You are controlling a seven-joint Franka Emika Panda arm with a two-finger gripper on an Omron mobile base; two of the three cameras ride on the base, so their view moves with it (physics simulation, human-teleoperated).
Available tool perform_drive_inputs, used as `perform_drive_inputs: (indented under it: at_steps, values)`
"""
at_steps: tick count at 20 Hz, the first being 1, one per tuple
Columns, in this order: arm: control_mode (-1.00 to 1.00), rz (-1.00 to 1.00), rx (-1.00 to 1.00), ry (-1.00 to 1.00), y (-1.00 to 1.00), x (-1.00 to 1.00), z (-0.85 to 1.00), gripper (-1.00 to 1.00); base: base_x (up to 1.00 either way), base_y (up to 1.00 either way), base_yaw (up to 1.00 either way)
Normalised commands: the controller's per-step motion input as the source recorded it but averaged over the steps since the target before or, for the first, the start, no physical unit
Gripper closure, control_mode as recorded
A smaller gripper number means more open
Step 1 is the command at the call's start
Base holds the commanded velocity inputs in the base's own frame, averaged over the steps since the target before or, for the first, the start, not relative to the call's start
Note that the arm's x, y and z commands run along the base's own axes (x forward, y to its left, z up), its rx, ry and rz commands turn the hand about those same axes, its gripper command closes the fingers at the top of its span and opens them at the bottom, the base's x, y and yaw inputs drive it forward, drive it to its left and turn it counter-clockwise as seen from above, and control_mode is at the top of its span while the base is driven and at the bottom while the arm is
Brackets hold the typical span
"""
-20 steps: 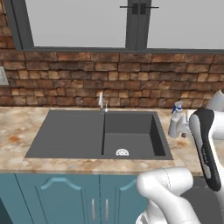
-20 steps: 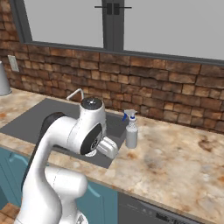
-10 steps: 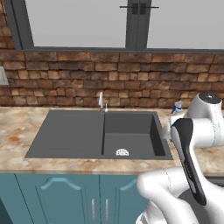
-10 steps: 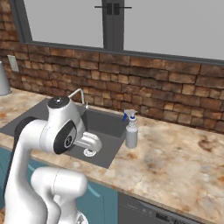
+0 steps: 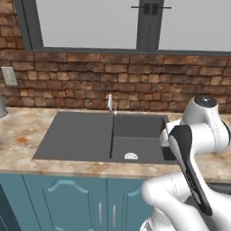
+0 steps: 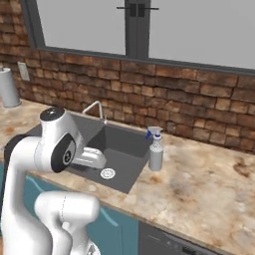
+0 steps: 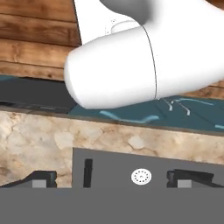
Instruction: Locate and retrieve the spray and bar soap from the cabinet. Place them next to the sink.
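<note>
Sink (image 6: 119, 149) basins hold nothing but the round drain (image 6: 107, 173); spray (image 6: 156, 149) stands upright on the counter (image 6: 209, 189) just right of the sink rim. Arm has swung further left over the sink since earlier frames; spray unmoved. Hand (image 7: 111, 181) fingertips apart, gripping nothing.

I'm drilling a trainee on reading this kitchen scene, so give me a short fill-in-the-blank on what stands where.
1. The spray stands upright on the ____ beside the sink.
2. The spray's trigger nozzle is coloured ____.
3. The wall behind the faucet is made of ____.
4. The round drain lies in the sink's ____ basin in the left base view.

Missing words: counter; blue; brick; right
</note>
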Motion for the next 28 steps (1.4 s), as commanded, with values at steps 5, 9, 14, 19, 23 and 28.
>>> perform_drive_inputs:
  at_steps: [5,9,14,19,23,28]
  values:
    - [1.00,0.00,0.00,0.00,0.00,0.00,0.00,-1.00,-0.03,0.47,0.41]
    - [1.00,0.00,0.00,0.00,0.00,0.00,0.00,-1.00,-0.06,0.60,0.39]
    - [1.00,0.00,0.00,0.00,0.00,0.00,0.00,-1.00,-0.04,0.65,0.37]
    - [1.00,0.00,0.00,0.00,0.00,0.00,0.00,-1.00,-0.05,0.64,0.40]
    - [1.00,0.00,0.00,0.00,0.00,0.00,0.00,-1.00,-0.08,0.42,0.46]
    - [1.00,0.00,0.00,0.00,0.00,0.00,0.00,-1.00,0.00,0.00,0.50]
